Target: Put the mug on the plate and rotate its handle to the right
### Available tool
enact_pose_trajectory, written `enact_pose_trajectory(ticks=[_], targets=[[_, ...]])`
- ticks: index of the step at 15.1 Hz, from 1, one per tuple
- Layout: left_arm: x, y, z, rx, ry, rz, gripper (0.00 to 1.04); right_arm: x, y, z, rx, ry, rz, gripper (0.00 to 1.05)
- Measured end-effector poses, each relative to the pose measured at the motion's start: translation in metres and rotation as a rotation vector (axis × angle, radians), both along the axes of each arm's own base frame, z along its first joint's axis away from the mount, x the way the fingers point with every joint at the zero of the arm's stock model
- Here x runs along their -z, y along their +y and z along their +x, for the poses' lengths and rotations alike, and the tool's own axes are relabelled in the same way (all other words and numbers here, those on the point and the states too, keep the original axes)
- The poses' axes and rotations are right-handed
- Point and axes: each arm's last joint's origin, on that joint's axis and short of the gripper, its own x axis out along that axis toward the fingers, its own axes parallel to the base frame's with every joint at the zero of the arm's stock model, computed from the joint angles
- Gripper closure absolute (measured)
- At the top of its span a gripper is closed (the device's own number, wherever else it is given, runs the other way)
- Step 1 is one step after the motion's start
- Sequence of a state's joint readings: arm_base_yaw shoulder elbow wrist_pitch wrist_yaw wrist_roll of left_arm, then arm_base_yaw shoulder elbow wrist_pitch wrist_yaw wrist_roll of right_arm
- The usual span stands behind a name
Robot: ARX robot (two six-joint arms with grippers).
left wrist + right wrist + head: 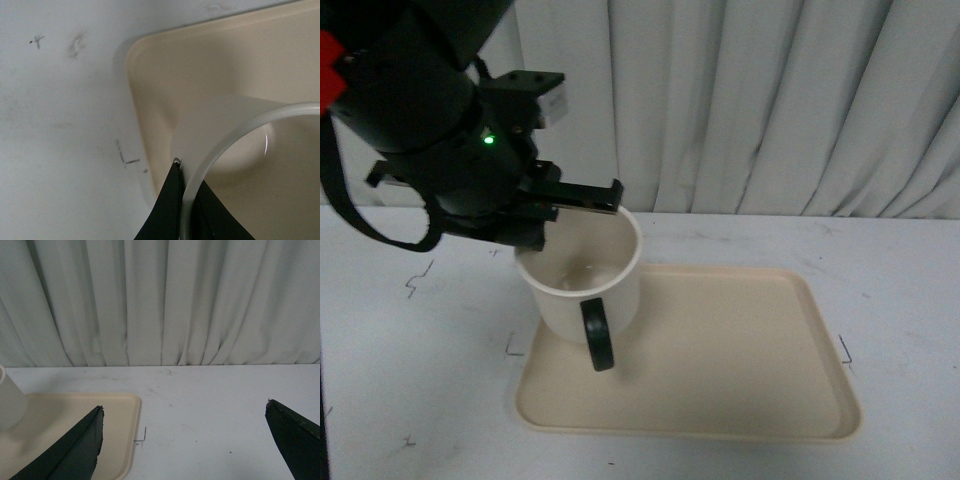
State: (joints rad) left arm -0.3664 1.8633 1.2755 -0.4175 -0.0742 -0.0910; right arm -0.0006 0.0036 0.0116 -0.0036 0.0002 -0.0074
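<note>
Pale curtains (770, 100) hung behind the white table (420, 400), where the plate (740, 340) lay flat. At its left end stood the mug (582, 290); whether it had touched down I could not tell. The left gripper (187, 180) pinched the rim wall, probably a grip for carrying. Its handle (598, 338) faced the camera. The right gripper (184, 405) hung spread and empty.

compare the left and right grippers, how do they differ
The left gripper is shut on the mug rim, one finger inside, one outside; the right gripper is open, holding nothing. The left hangs over the plate; the right sits off its edge, facing the curtains. Both have black fingers.
</note>
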Motion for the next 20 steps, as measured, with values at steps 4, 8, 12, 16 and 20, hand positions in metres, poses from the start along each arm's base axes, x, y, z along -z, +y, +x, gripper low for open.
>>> enact_pose_trajectory(ticks=[4,8,12,16,20], targets=[[0.023,-0.043,0.003,0.111,0.050,0.044,1.02,0.000,0.000,0.000,-0.001,0.000,0.000,0.07],[0.045,-0.071,0.005,0.175,0.098,0.074,1.02,0.000,0.000,0.000,-0.001,0.000,0.000,0.07],[0.046,-0.078,0.017,0.172,0.090,0.082,1.02,0.000,0.000,0.000,-0.001,0.000,0.000,0.07],[0.047,-0.094,0.012,0.218,0.094,0.090,1.02,0.000,0.000,0.000,-0.001,0.000,0.000,0.07],[0.046,-0.097,0.012,0.227,0.083,0.083,0.65,0.000,0.000,0.000,-0.001,0.000,0.000,0.07]])
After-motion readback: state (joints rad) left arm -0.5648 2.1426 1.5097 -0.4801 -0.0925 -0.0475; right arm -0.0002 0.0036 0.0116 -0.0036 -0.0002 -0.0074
